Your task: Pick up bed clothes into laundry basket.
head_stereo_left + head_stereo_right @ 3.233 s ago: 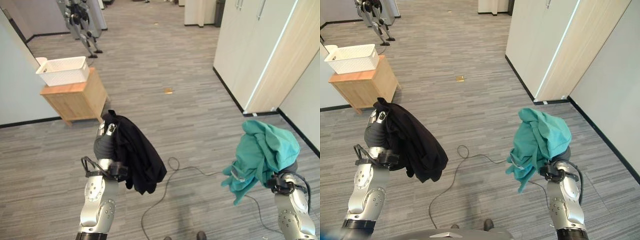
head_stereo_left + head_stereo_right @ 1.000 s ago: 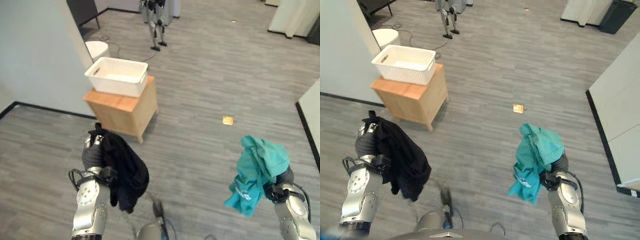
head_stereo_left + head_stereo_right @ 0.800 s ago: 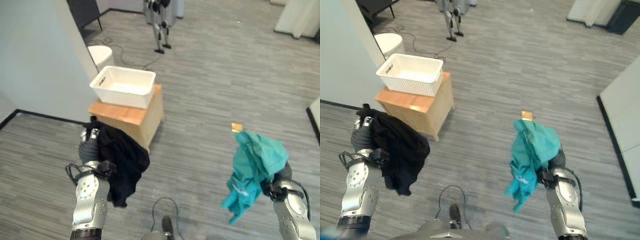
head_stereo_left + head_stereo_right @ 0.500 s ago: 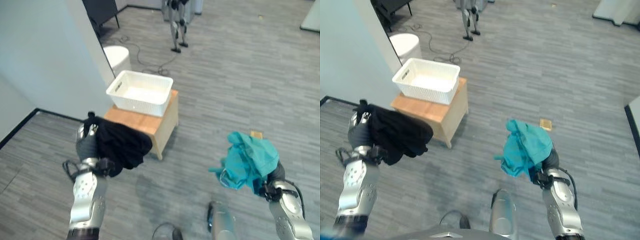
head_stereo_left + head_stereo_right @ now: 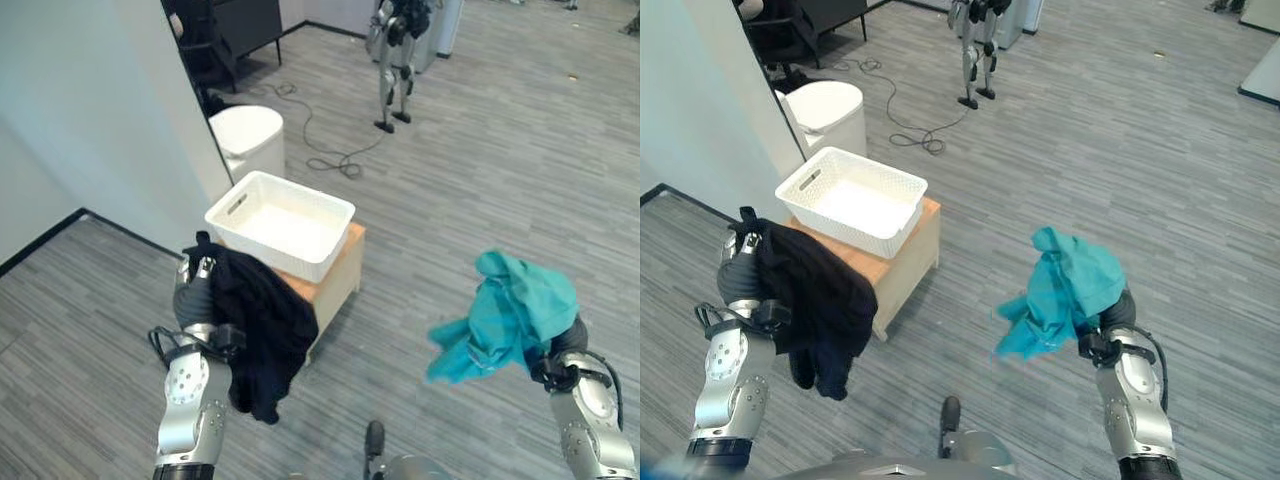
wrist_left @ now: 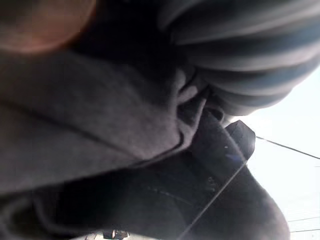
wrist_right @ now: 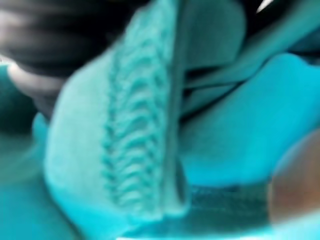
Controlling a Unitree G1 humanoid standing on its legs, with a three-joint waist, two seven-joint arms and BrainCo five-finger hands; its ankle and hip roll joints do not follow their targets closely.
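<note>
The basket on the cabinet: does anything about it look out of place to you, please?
Somewhat: the basket sits skewed on the cabinet, its near edge set back from the top's front edge. It holds nothing; the black garment and teal garment hang from the hands.

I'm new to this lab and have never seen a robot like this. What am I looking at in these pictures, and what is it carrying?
A two-armed humanoid robot looks down from its head camera; two views are its eyes, two sit on its wrists. Its left hand carries a black garment draped over it, the right hand a teal garment. Cloth hides the right hand's fingers. Ahead, a white laundry basket, with nothing visible inside, stands on a small wooden cabinet. Beyond are a white round bin and another robot.
</note>
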